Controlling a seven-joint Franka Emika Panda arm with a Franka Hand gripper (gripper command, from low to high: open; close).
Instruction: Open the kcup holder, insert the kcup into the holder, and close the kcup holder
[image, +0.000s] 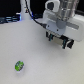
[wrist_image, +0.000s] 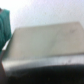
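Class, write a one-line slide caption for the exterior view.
Robot gripper hovers above the white table, apart from the green kcup.

The tabletop (image: 20, 42) is plain white, with no pattern, and takes a faint grey shadow below the arm. The kcup (image: 19, 65) is bright green with a bluish-white spot at its middle. The arm's casing is white, and the tool (image: 59, 42) beneath it is black with dark grey parts. Black cables (image: 31, 14) run behind it against a dark background, with dark blue and black shapes at the exterior view's left edge. In the wrist view a blurred grey-beige flat surface (wrist_image: 45, 45) has a darker grey edge, and a teal-green patch (wrist_image: 4, 27) shows beside it.
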